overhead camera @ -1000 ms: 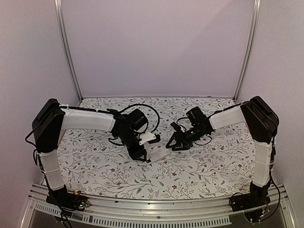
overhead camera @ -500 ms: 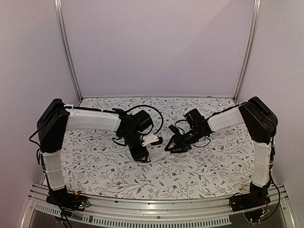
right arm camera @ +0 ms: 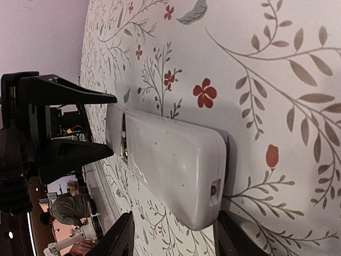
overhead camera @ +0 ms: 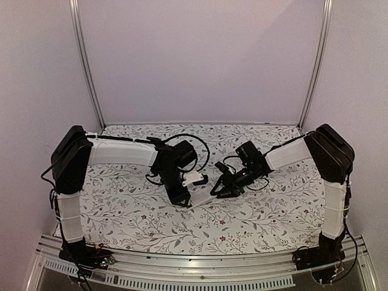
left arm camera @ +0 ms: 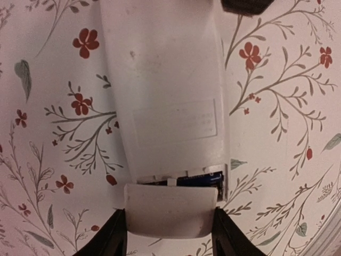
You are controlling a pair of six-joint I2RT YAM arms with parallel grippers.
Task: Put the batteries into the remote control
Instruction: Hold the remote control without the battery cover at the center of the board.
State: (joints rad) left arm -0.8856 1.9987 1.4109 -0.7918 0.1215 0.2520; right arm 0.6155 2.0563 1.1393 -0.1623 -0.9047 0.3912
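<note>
Remote control (overhead camera: pixel 201 196), probably light, rigid, slick plastic, lies back-up at centre frame: left gripper (left arm camera: pixel 169 224) clamps its narrow sides at the battery end, right gripper (right arm camera: pixel 176 218) straddles the other end, grip unclear, so pinch the edges squarely.

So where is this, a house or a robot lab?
Probably a robot testing booth in a lab, not a house. Two robot arms, the left arm and the right arm, are bolted to a metal rail, with plain walls on a metal frame around the flowery table.
</note>
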